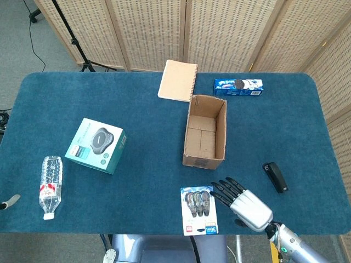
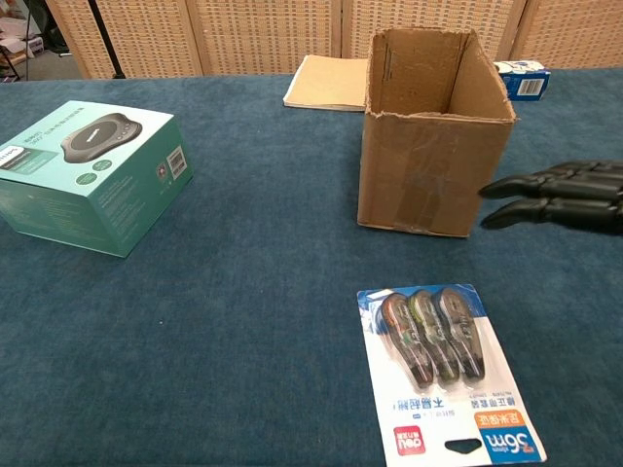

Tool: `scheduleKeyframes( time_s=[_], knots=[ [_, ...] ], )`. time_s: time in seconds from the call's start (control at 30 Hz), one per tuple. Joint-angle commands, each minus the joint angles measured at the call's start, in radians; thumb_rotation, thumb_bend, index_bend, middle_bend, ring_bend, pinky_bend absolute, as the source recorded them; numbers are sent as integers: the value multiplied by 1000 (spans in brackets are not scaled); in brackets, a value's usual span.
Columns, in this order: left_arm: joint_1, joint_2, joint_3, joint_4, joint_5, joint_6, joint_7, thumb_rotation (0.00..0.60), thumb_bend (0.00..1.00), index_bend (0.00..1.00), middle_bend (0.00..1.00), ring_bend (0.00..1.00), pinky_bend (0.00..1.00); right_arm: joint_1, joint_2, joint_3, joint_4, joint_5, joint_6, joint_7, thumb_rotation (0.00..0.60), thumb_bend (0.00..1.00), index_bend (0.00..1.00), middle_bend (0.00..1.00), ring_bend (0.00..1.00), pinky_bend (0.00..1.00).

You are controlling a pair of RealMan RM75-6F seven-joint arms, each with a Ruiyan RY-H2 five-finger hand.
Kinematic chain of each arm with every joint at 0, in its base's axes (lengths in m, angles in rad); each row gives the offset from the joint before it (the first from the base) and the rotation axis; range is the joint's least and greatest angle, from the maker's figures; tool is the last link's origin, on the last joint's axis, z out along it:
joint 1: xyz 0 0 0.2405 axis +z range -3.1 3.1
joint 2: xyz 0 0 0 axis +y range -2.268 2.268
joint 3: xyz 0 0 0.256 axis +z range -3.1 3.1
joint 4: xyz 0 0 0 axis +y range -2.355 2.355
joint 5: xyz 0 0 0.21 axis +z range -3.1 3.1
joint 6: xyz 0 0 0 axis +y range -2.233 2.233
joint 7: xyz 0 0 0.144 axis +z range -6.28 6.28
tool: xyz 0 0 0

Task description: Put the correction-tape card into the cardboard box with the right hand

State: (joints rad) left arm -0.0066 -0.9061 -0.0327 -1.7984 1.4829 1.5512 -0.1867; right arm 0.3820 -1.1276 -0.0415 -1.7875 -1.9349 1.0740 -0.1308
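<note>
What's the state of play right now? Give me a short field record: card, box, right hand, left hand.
card: correction-tape card flat on the table, in front of the box, not held
box: cardboard box upright, open top, nothing seen inside
right hand: right hand open, fingers spread, at the card's right edge; contact unclear
left hand: only a small part at the table's left edge; state unclear
task: card not yet picked up

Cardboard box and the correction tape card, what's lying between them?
Nothing: only bare blue table separates the cardboard box from the card, clearest in chest view.
</note>
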Motion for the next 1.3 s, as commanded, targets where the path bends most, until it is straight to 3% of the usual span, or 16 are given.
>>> scheduleKeyframes(
  time_s=[0.03, 0.37, 0.87, 1.0, 1.13, 1.3],
  knots=[
    [0, 2, -2, 1, -2, -1, -3, 600, 0, 0, 0, 0, 0, 94, -64, 52, -37, 106, -148, -64, 600, 0, 94, 19, 0, 60],
    [-3, 7, -7, 1, -14, -12, -8, 600, 0, 0, 0, 0, 0, 162, -146, 91, -76, 357, -312, -215, 600, 0, 102, 31, 0, 69],
    [-4, 6, -12, -2, -23, -19, -3, 600, 0, 0, 0, 0, 0, 191, -256, 63, -48, 520, -304, -399, 600, 1, 102, 75, 0, 95],
    [-5, 4, -12, -4, -23, -22, 6, 600, 0, 0, 0, 0, 0, 204, -285, 63, -38, 558, -305, -425, 600, 48, 110, 100, 7, 126],
    [-6, 3, -13, -4, -28, -26, 7, 600, 0, 0, 0, 0, 0, 218, -320, 67, -12, 579, -289, -455, 600, 102, 159, 203, 118, 200],
    [-8, 6, -16, -4, -33, -32, 2, 600, 0, 0, 0, 0, 0, 218, -336, 57, 9, 545, -249, -438, 600, 234, 330, 420, 338, 327]
  ],
)
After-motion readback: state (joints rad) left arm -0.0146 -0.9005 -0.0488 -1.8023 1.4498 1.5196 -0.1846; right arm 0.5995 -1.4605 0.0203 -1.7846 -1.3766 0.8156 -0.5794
